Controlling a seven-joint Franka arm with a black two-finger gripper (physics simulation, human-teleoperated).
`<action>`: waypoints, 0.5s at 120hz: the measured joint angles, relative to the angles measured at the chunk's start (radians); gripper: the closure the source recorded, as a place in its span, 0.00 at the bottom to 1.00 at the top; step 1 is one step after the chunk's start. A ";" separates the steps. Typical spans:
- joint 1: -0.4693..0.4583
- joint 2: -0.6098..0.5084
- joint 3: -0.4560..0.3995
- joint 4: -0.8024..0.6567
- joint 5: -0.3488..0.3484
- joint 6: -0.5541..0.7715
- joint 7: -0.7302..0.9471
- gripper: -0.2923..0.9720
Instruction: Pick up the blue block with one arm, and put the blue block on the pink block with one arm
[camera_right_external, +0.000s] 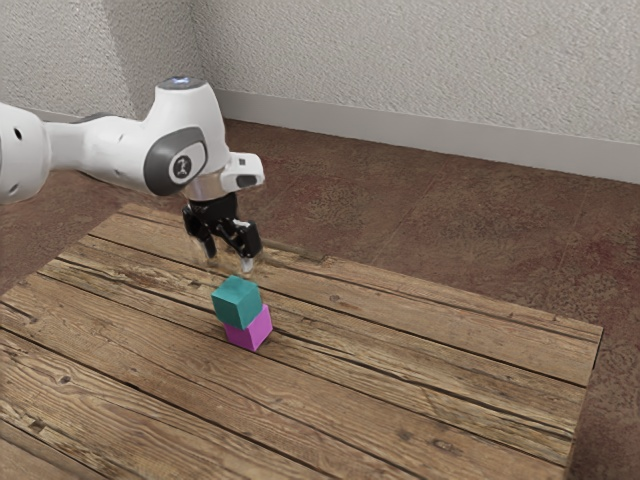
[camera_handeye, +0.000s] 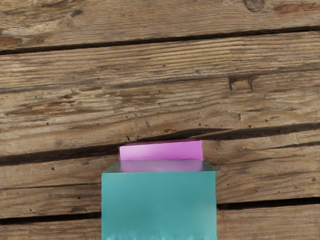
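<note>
Left of centre in the exterior view, the teal-blue block (camera_right_external: 237, 302) sits stacked on the pink block (camera_right_external: 249, 328) on the plank table (camera_right_external: 420, 380); the gripper (camera_right_external: 230, 255) hangs just above, fingers spread, clear of it

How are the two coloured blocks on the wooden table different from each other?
Colour: the blue block is a blue-green, while the pink block is bright pink.
Position: the pink block rests on the table; the blue block sits on the pink block, off the wood.
Exposure: the blue block's top is bare, while the pink block's top is mostly covered.
Both are plain cubes and look about the same size.
</note>
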 joint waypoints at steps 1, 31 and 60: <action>0.000 -0.003 0.000 0.003 -0.001 -0.005 0.001 0.28; 0.000 -0.019 -0.001 0.038 -0.010 -0.087 0.023 0.25; -0.001 -0.020 -0.007 0.057 -0.008 -0.110 0.041 0.24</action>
